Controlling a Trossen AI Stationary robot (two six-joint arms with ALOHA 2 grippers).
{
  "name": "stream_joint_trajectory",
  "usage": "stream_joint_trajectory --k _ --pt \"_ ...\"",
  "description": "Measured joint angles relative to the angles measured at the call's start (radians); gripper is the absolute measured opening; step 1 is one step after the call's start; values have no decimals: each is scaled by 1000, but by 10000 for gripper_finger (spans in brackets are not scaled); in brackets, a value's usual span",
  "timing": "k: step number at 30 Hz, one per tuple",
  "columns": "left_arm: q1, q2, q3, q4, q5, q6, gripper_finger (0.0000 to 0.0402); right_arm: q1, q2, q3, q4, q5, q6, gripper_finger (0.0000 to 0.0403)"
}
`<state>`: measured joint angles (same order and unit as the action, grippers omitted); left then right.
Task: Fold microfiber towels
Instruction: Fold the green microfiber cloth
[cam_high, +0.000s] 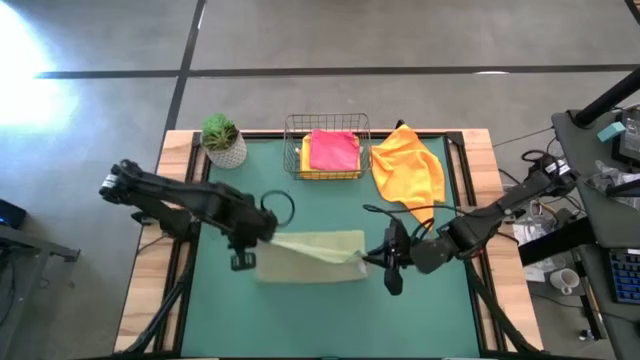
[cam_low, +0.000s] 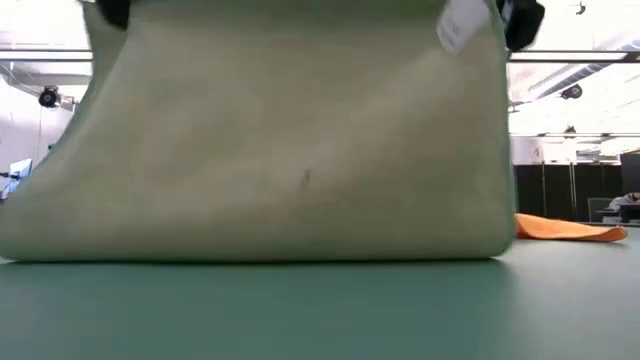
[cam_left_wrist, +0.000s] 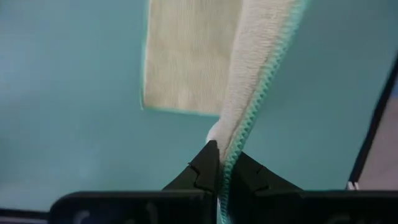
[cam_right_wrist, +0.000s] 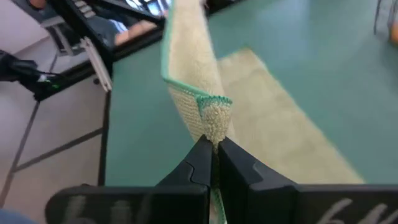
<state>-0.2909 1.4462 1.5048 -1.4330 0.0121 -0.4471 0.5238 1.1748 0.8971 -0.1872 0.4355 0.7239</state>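
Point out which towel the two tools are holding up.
The pale sage green towel, pinched at both ends. The orange towel lies loose; the pink towel sits in the basket.

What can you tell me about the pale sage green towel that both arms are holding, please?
The pale sage green towel is a soft, napped microfiber cloth with teal stitched edging. Its upper edge is lifted and stretched between the left hand and the right hand, each shut on a corner; the lower part trails onto the green table mat, near the table's middle. In the low view it hangs like a curtain, with its bottom edge on the mat.
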Motion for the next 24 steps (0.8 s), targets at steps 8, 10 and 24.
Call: stream_joint_trajectory --k 8,10,24 --pt "-120 72 -128 155 101 -137 0 9 80 -53 39 -77 90 9" --pt "-141 81 -128 176 117 -150 0 9 104 -53 51 -91 87 9" --pt "-150 14 -123 207 202 -252 0 -22 111 -38 66 -162 52 9"
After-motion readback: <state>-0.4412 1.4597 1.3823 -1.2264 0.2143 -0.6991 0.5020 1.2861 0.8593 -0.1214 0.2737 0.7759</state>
